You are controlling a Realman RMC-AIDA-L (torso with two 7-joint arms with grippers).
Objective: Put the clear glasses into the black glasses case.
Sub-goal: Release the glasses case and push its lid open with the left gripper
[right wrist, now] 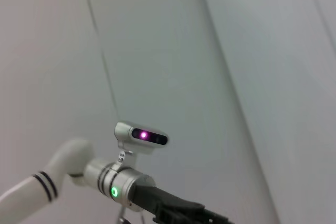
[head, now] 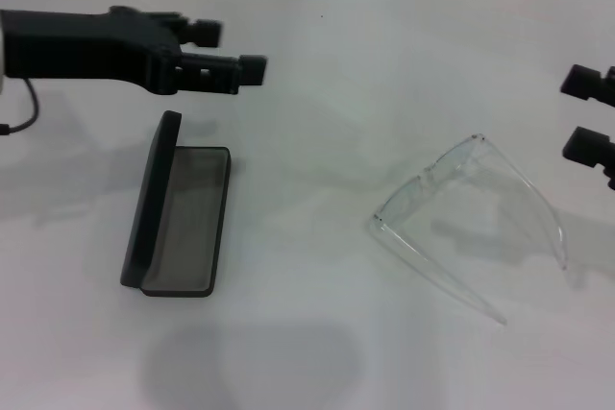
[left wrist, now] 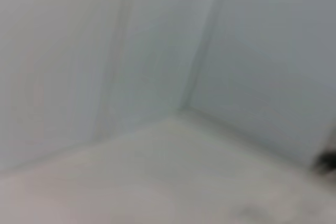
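Two grippers are in the head view, and neither has hold of anything. The left gripper [head: 231,52] hovers above the table [head: 317,64], beyond the far end of the black glasses case [head: 178,206], its fingers spread with only air between them. The right gripper [head: 588,114] shows at the view's right edge as two black fingertips standing apart, also bare. The case lies open on the robot's left, lid tilted up along its outer side and the grey lining facing up. The clear glasses [head: 471,213] rest well apart from it on the right, temple arms unfolded and splayed toward the robot.

The likeliest trouble is the grasp itself: the transparent frame is thin and slick, so a pinch on a temple arm could flex it or let it slip and skid across the table. With the arms unfolded, the glasses may be too long to settle into the tray, and one end could catch on the rim or the raised lid. The case looks light; a nudge from the load could push it away or knock the lid shut.
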